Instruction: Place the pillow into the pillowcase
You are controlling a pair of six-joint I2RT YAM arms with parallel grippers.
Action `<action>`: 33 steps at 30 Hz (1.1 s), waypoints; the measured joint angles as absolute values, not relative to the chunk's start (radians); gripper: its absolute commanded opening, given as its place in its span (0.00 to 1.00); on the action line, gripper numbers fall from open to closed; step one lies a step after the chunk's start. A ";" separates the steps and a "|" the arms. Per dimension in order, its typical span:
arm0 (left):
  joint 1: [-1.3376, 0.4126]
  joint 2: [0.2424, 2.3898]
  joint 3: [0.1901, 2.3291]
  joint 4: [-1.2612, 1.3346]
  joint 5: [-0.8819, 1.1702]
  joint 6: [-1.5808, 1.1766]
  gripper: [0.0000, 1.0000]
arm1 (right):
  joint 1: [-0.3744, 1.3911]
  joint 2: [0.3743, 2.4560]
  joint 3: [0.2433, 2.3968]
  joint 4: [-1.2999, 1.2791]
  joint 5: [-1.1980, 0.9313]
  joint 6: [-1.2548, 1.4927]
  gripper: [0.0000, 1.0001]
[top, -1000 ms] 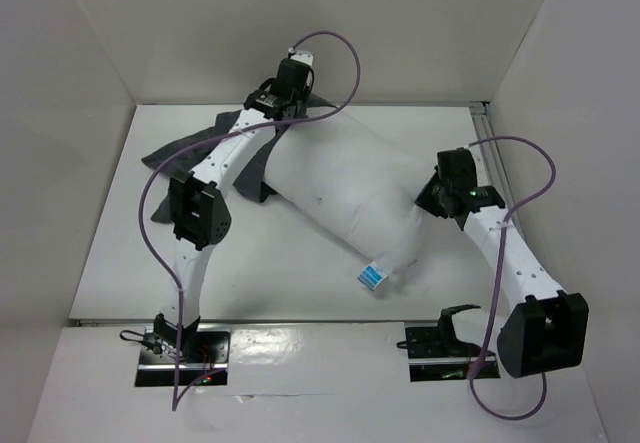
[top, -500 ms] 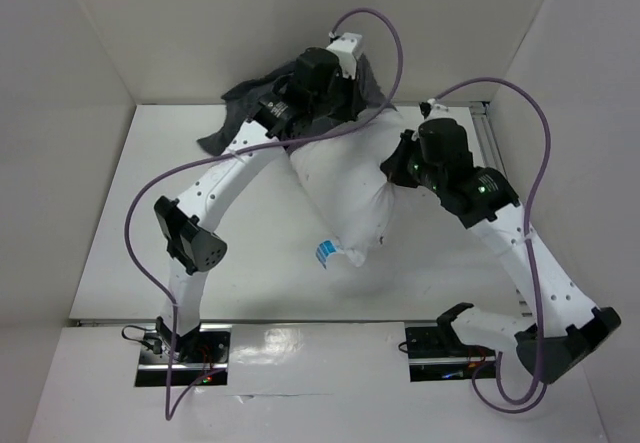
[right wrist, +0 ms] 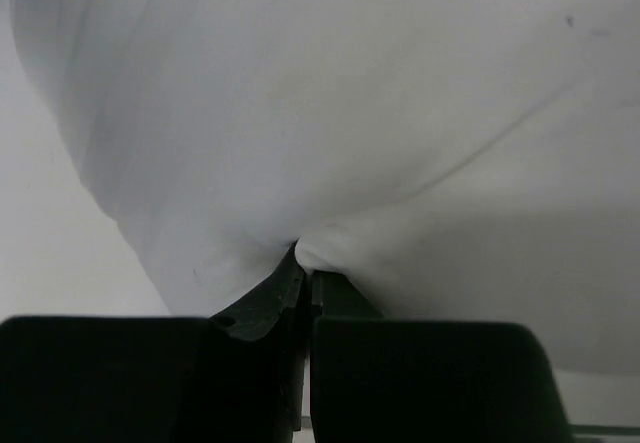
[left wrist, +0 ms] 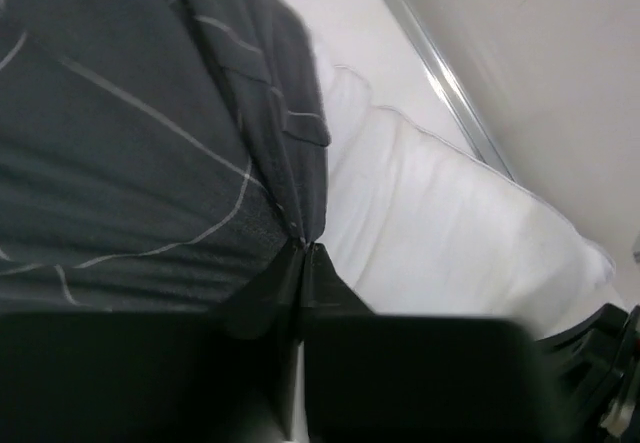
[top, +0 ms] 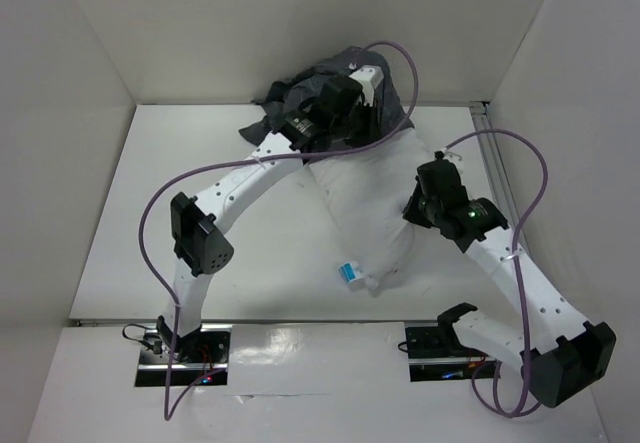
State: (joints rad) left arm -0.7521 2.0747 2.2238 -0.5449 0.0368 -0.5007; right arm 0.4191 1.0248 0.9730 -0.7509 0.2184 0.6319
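While both grippers pinch cloth, the pillow (top: 365,198) sits mid-table, its far end under the bunched pillowcase (top: 325,75).

On the left, the left gripper (left wrist: 303,249) has its fingers pressed together on a hem fold of the dark grey, light-lined pillowcase, holding it up near the back wall; whether the pillow's far end is actually inside the opening cannot be told. From there the white pillow runs toward the near edge of the white table (top: 190,183). At its near corner a small white-and-blue tag (top: 349,272) sticks out, its print too small to read. On the right, the right gripper (right wrist: 303,255) is closed on a small pucker of the pillow's white cover at the pillow's right side.
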 measured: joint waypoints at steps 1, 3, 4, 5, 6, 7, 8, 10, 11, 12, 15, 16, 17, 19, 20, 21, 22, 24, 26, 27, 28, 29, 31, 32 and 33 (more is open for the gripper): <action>-0.762 2.075 2.233 -0.548 0.031 -0.495 0.53 | 0.414 1.010 0.973 -0.766 0.233 0.633 0.11; -0.782 2.082 2.275 -0.576 0.056 -0.497 0.75 | 0.398 0.984 0.978 -0.797 0.245 0.630 0.42; -0.795 2.093 2.312 -0.594 0.080 -0.492 0.82 | 0.389 0.979 0.988 -0.814 0.255 0.632 0.58; -0.810 2.101 2.347 -0.608 0.099 -0.487 0.96 | 0.378 0.979 1.002 -0.833 0.264 0.630 0.72; -0.818 2.104 2.371 -0.617 0.112 -0.477 1.00 | 0.369 0.985 1.023 -0.846 0.273 0.628 0.86; -0.830 2.104 2.387 -0.626 0.125 -0.467 1.00 | 0.362 0.994 1.055 -0.851 0.282 0.620 0.90; -0.838 2.099 2.397 -0.629 0.130 -0.463 1.00 | 0.358 1.006 1.092 -0.851 0.293 0.606 0.92; -0.829 2.079 2.396 -0.640 0.134 -0.444 1.00 | 0.356 1.035 1.195 -0.855 0.311 0.585 0.99; -0.809 2.060 2.383 -0.645 0.136 -0.440 1.00 | 0.355 1.051 1.247 -0.854 0.316 0.572 0.99; -0.786 2.039 2.366 -0.647 0.135 -0.435 1.00 | 0.355 1.071 1.303 -0.854 0.322 0.554 0.99; -0.672 1.941 2.276 -0.646 0.100 -0.418 0.78 | 0.358 1.139 1.446 -0.849 0.325 0.503 0.99; -0.626 1.895 2.226 -0.645 0.081 -0.418 0.63 | 0.363 1.168 1.488 -0.846 0.325 0.485 0.99; -0.587 1.853 2.180 -0.644 0.058 -0.422 0.59 | 0.371 1.192 1.514 -0.840 0.323 0.471 0.99; -0.493 1.766 2.056 -0.619 0.021 -0.420 0.59 | 0.413 1.261 1.559 -0.832 0.323 0.439 1.00; -0.454 1.731 1.998 -0.617 0.007 -0.424 0.71 | 0.443 1.308 1.591 -0.834 0.326 0.422 1.00; -0.414 1.700 1.927 -0.603 -0.002 -0.430 0.77 | 0.480 1.363 1.628 -0.831 0.329 0.408 1.00; -0.389 1.680 1.868 -0.592 -0.004 -0.441 0.82 | 0.511 1.421 1.663 -0.834 0.336 0.395 1.00; -0.355 1.667 1.744 -0.567 0.001 -0.474 0.93 | 0.582 1.561 1.750 -0.838 0.362 0.369 1.00; -0.340 1.677 1.618 -0.530 0.015 -0.506 0.93 | 0.634 1.680 1.798 -0.844 0.395 0.353 1.00; -0.337 1.687 1.555 -0.513 0.028 -0.526 0.93 | 0.658 1.735 1.807 -0.847 0.418 0.345 1.00; -0.336 1.700 1.503 -0.498 0.040 -0.537 0.93 | 0.675 1.773 1.807 -0.855 0.434 0.342 1.00; -0.336 1.715 1.456 -0.480 0.052 -0.556 0.93 | 0.689 1.805 1.806 -0.867 0.445 0.338 1.00; -0.334 1.759 1.397 -0.449 0.078 -0.583 0.93 | 0.703 1.850 1.796 -0.878 0.463 0.330 1.00; -0.331 1.781 1.383 -0.422 0.092 -0.593 0.92 | 0.703 1.856 1.787 -0.881 0.469 0.327 1.00; -0.328 1.807 1.374 -0.388 0.109 -0.609 0.90 | 0.699 1.856 1.771 -0.880 0.478 0.324 1.00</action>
